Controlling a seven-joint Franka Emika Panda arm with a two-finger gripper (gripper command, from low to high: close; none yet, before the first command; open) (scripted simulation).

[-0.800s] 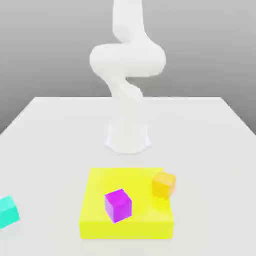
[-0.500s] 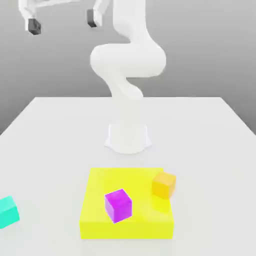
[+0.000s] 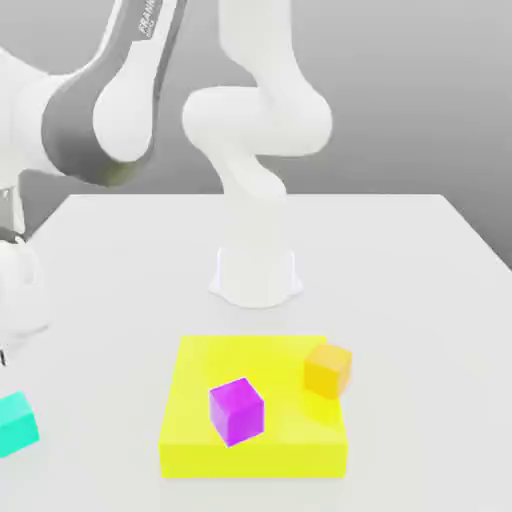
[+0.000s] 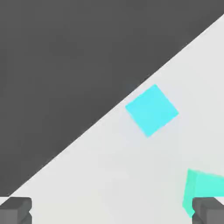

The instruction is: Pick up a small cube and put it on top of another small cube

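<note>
A small teal cube (image 3: 17, 425) lies on the white table at the exterior view's far left, to the left of the yellow block. My arm (image 3: 100, 100) reaches over to that side, its white hand (image 3: 20, 290) hanging above the cube. In the hand view my gripper (image 4: 111, 212) is open, with the dark fingertips (image 4: 15, 211) far apart and nothing between them. A teal cube (image 4: 205, 186) sits right beside one fingertip. Another bright turquoise cube (image 4: 152, 110) lies further off, close to the table's edge.
A flat yellow block (image 3: 253, 415) lies in front of the arm's base (image 3: 256, 275). A magenta cube (image 3: 236, 410) sits on it, and an orange cube (image 3: 328, 369) rests at its far corner on the exterior view's right. The table edge (image 4: 87, 131) runs near the turquoise cube.
The arm has swung down from high at the top to the exterior view's far left, above the teal cube. The jaws stay open. No cube has moved.
</note>
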